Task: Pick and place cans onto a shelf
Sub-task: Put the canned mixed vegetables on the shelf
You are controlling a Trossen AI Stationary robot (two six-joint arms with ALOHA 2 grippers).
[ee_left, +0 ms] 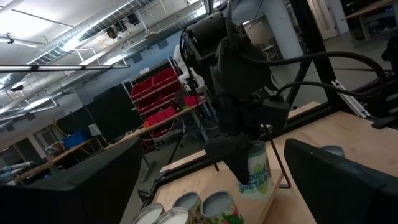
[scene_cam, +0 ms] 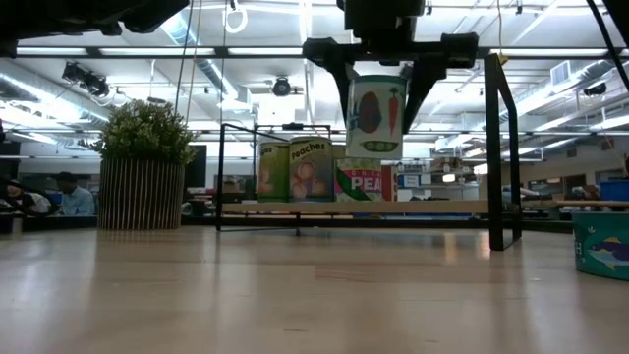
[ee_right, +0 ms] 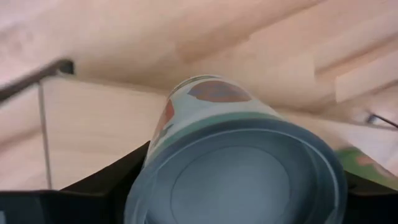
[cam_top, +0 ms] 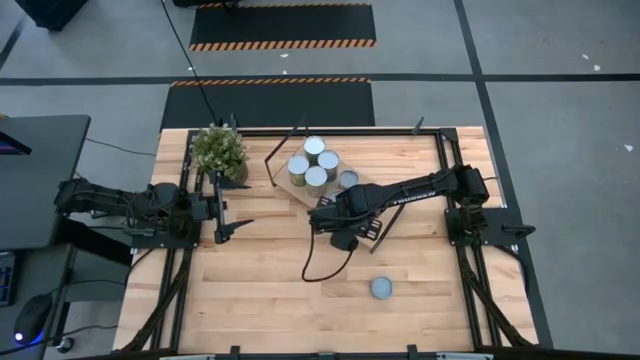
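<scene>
My right gripper (scene_cam: 378, 106) hangs over the middle of the table, shut on a can (scene_cam: 375, 116) with a carrot-and-peas label. The can is in the air, above the level of the shelf (scene_cam: 295, 208), a light-wood board on thin black legs. Several cans (cam_top: 314, 163) stand upright on the board, and one more (cam_top: 348, 179) stands at their right. Another can (cam_top: 381, 288) stands on the tabletop nearer the front edge. My left gripper (cam_top: 236, 215) waits open at the table's left, touching nothing. My right gripper pinches the can's two opposite side walls (scene_cam: 356, 98) between its fingers, on the upper part of the can. The fingers come from above and point steeply down. The can hangs upright below the wrist, its silvery top (ee_right: 236, 177) up, lifted clear of shelf and table.
A potted plant (cam_top: 220, 150) stands at the far left beside the shelf. A black frame post (scene_cam: 498, 147) rises at the right. A cable (cam_top: 318, 262) trails from the right arm over the tabletop. Bare wood lies in front of the shelf.
</scene>
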